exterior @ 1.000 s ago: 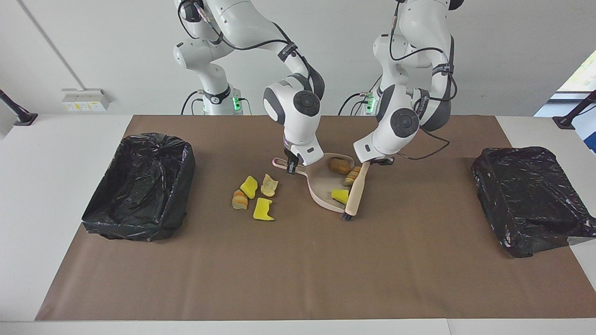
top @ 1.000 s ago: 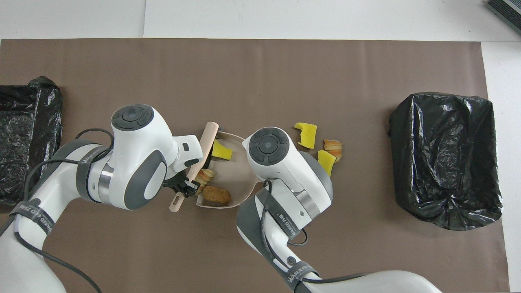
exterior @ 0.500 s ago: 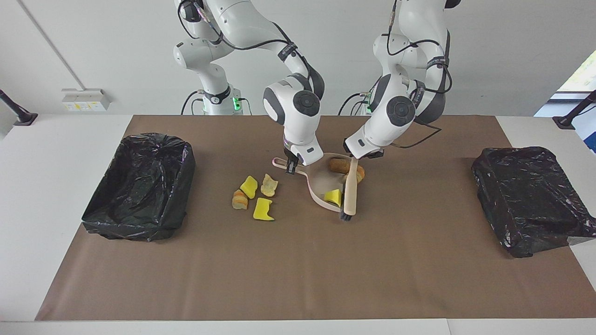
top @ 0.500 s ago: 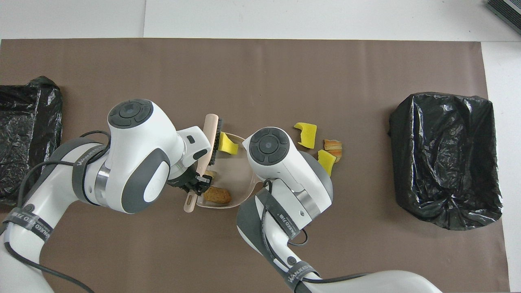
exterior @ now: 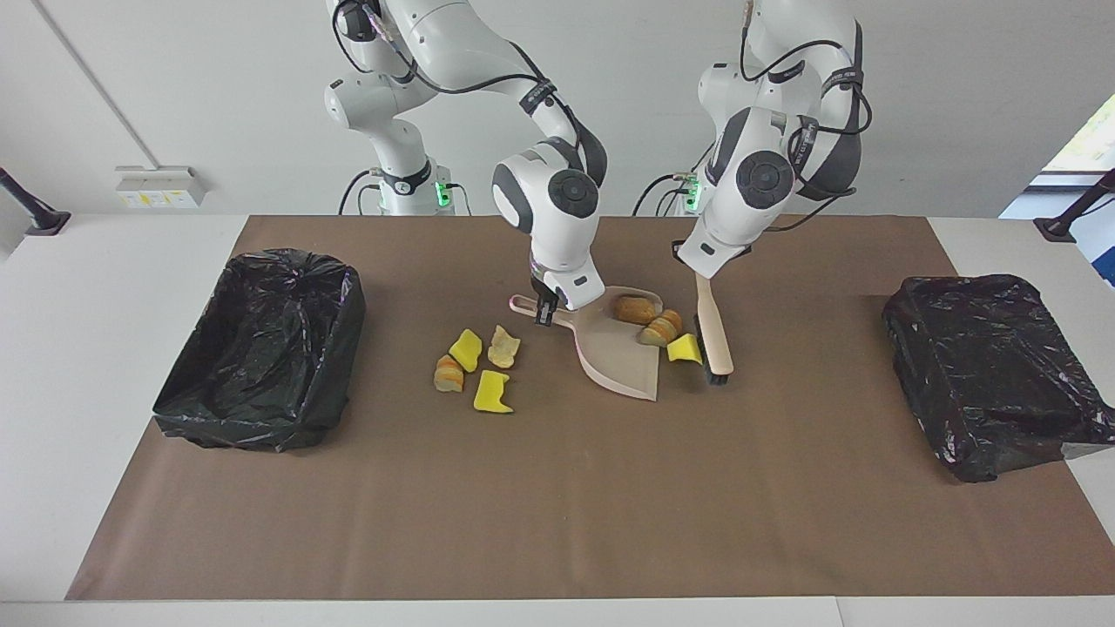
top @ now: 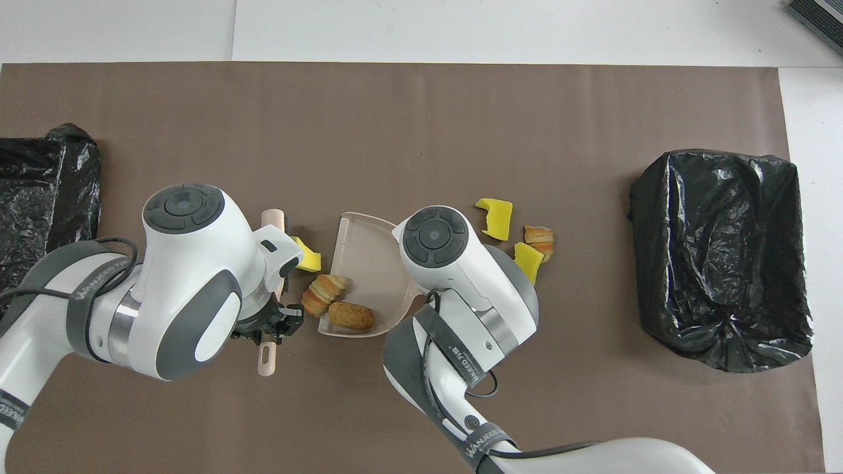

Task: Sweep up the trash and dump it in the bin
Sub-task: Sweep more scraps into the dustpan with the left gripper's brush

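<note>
The pale pink dustpan (exterior: 623,353) (top: 372,260) lies on the mat, my right gripper (exterior: 547,312) shut on its handle. In it sits a brown bread chunk (exterior: 634,308) (top: 351,315); a striped pastry (exterior: 662,328) (top: 325,293) rests at its rim. A yellow sponge piece (exterior: 685,349) (top: 307,257) lies just outside the pan, against the beige brush (exterior: 714,335) (top: 272,220). My left gripper (exterior: 697,272) (top: 270,326) is shut on the brush handle. Several more trash scraps (exterior: 477,366) (top: 520,234) lie toward the right arm's end of the pan.
Two bins lined with black bags stand on the brown mat, one at the right arm's end (exterior: 261,348) (top: 721,257) and one at the left arm's end (exterior: 993,374) (top: 46,217). White tabletop surrounds the mat.
My left gripper swung the brush off the dustpan's mouth toward the left arm's end. The yellow sponge piece came out of the pan with it. The right gripper and dustpan held still.
</note>
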